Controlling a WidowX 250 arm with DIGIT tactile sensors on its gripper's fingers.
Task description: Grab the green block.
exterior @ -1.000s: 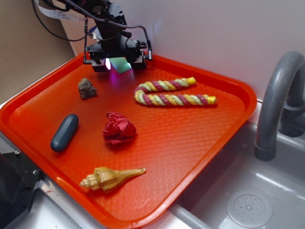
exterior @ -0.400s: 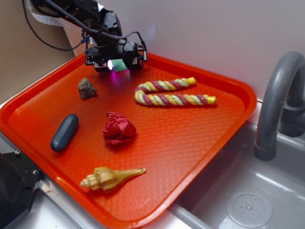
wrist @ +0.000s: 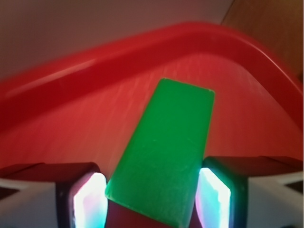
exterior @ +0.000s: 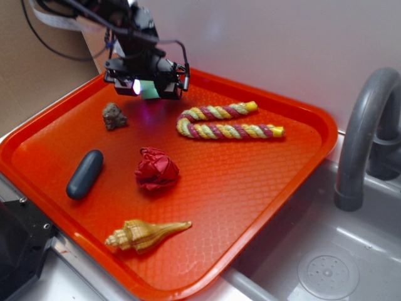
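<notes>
Exterior and wrist views of a WidowX 250 at the far corner of an orange tray. The end effector is closed on the green block, which sits between the two lit fingers. In the wrist view the green block projects forward from the end effector, with each long side against a finger. Its far end points toward the raised tray rim. In the exterior view the block appears clear of the tray floor, near the back left corner, though the gap beneath it cannot be confirmed.

Other items lie apart from the grasp: a grey rock just in front and to the left, a rope toy to the right, a red crumpled cloth near the tray centre, a dark capsule and a shell toward the near edge. A grey faucet stands over the sink beside the tray.

Judged step: the grasp is made and the lift is in hand. The next move calls for holding the grip firm while rising clear of the tray rim, since the block is held only by its near end and could pivot.
</notes>
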